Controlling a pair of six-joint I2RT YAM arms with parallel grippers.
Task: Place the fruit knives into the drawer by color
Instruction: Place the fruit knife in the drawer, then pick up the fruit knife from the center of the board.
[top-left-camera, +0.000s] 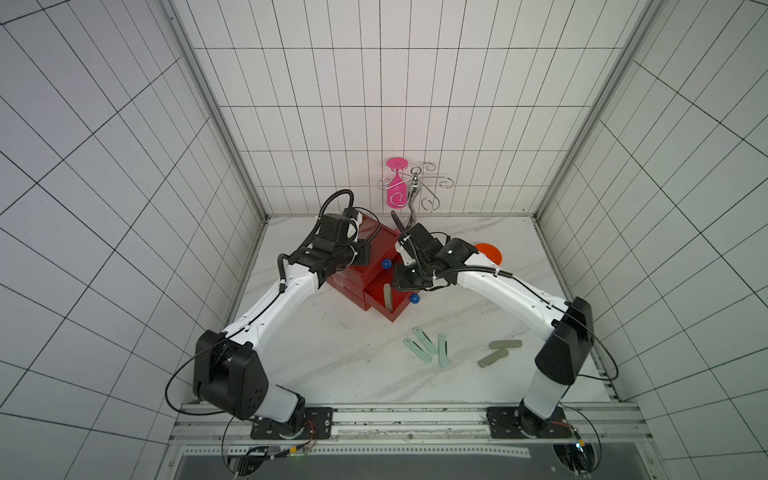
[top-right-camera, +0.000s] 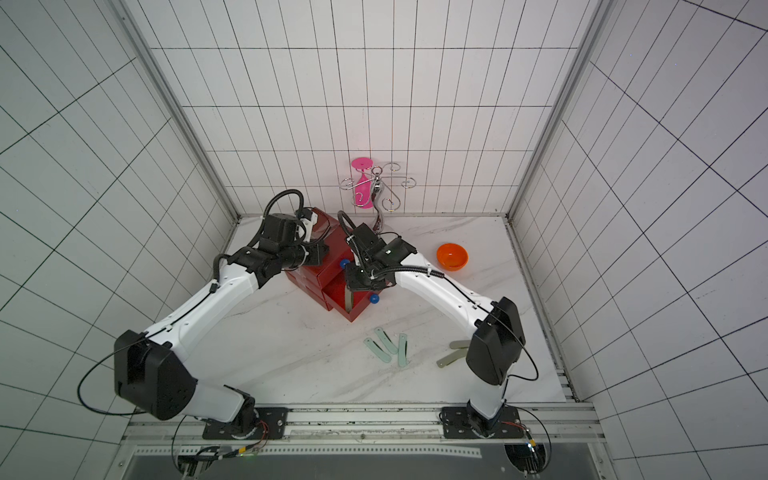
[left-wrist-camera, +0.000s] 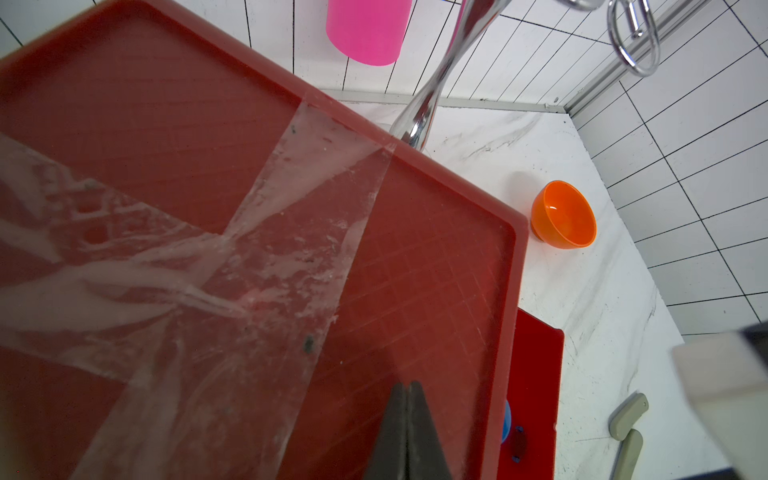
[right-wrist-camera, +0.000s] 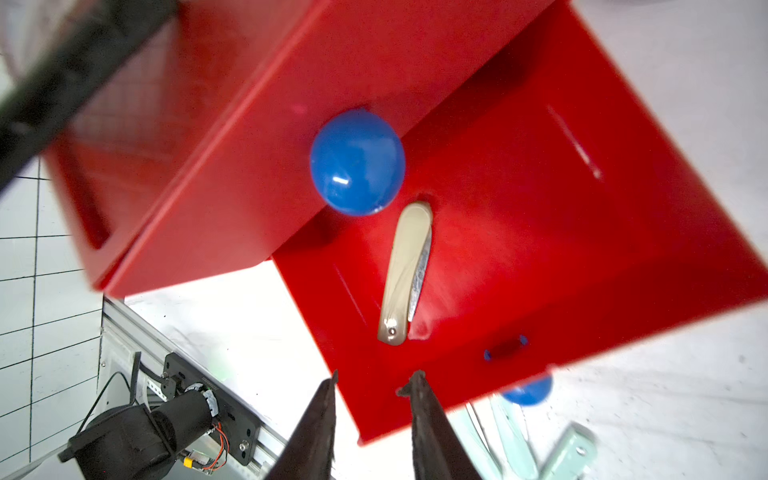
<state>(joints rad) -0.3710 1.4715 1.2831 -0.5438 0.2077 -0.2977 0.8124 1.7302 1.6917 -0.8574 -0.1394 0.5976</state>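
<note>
fruit knife (right-wrist-camera: 402, 274) lies in the open drawer (right-wrist-camera: 540, 232), just beyond the right pincer (right-wrist-camera: 376, 376), narrowly parted and empty.

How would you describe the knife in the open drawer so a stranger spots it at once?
Find the red chest of drawers on the white table. One drawer is pulled out; the knife lies inside it, while the other visible knives lie on the table.

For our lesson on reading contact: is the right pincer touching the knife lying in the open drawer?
Apart. The right wrist view shows the right pincer open, with red drawer floor between its tips and the knife.
</note>
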